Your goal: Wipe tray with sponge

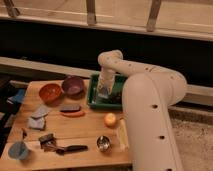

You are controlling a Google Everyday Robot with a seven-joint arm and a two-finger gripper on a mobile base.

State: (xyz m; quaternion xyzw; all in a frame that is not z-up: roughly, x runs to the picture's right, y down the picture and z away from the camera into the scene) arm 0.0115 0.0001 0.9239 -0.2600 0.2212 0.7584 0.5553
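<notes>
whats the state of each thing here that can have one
gripper: down inside the tray, toward its left end
tray: flat on the table, right end hidden behind the arm
sponge: at the gripper tip, barely visible
purple bowl: upright, looks empty
orange bowl: upright, looks empty
metal cup: upright

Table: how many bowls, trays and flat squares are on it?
Bowls: 2 (orange bowl, purple bowl)
Trays: 1 (green tray, the claw down over it)
Flat squares: 2 (grey-blue squares, left side)
Total: 5
</notes>
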